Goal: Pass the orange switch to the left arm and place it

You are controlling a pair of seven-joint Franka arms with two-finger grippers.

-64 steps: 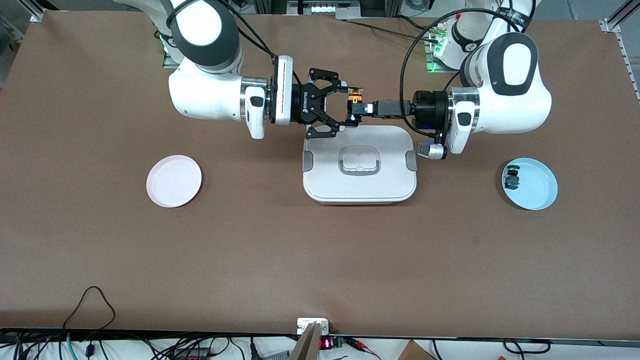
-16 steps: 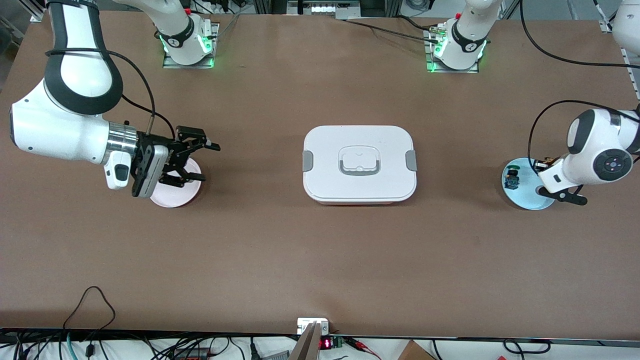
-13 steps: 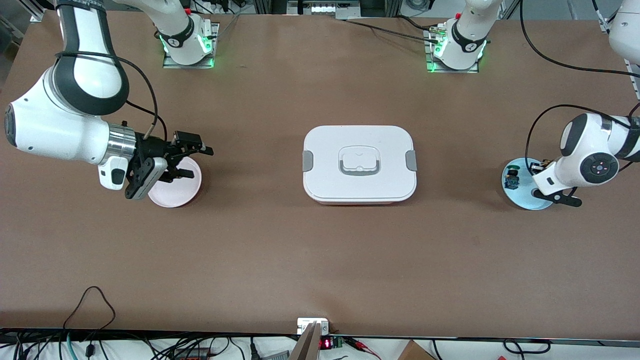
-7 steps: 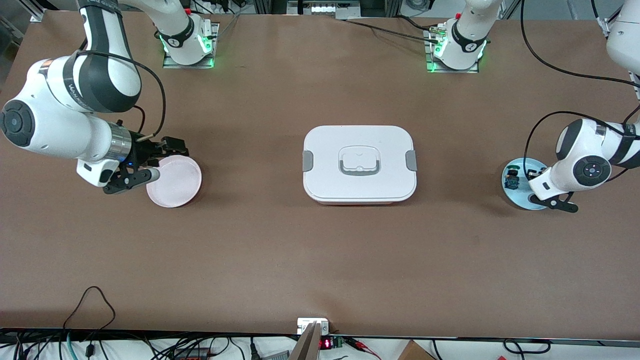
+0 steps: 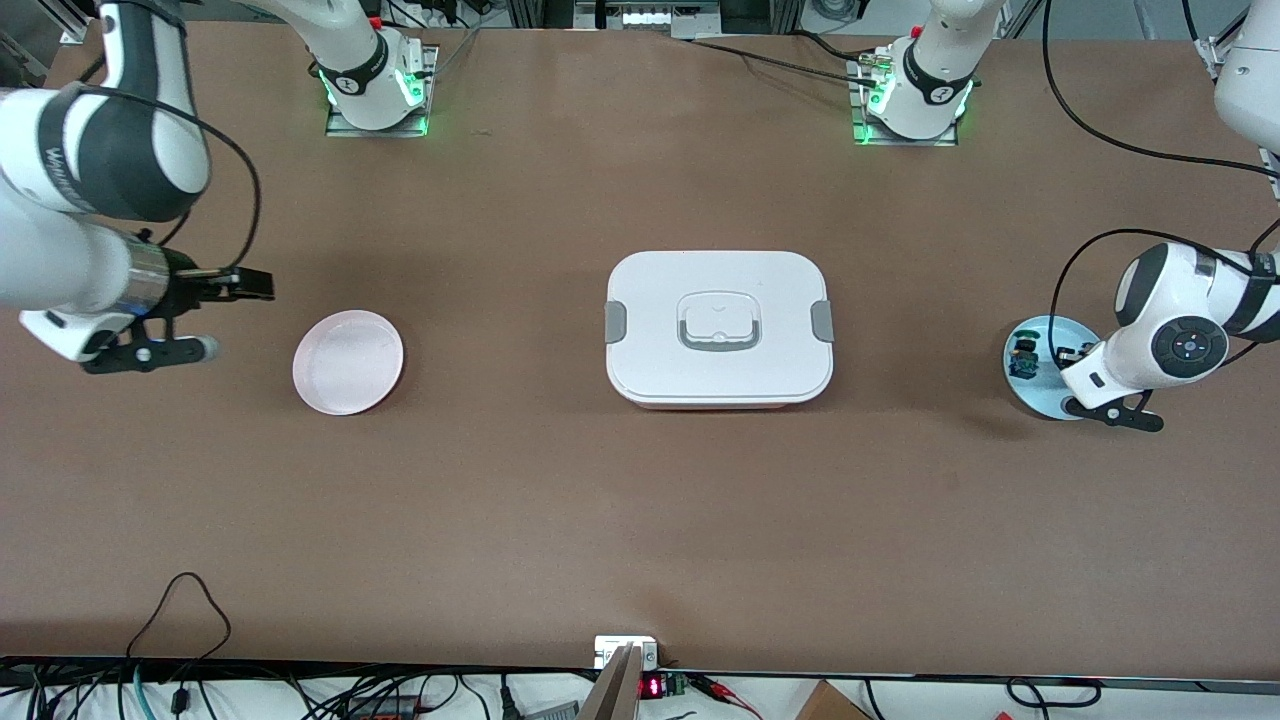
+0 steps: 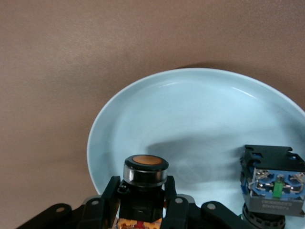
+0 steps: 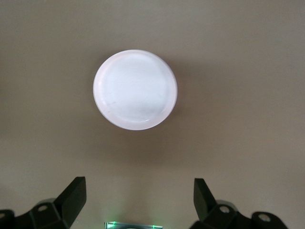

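Front view: box (image 5: 718,327) mid-counter, right end effector (image 5: 205,318) beside the pink plate (image 5: 348,361). Left wrist view: left end effector (image 6: 143,202) clamps the orange switch (image 6: 145,172) over the blue plate (image 6: 190,129); releasing here could knock the blue-green switch (image 6: 272,187). Right wrist view: fingers spread wide, empty.

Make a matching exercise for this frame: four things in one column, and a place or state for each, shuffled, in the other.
Things:
1. orange switch
2. blue-and-green switch
3. pink plate
4. box

Places or states:
A. lying in the blue plate
B. mid-table, lid on
C. held by the left gripper over the blue plate
D. nothing in it; the right gripper is open, over the table beside it

Pairs: 1-C, 2-A, 3-D, 4-B
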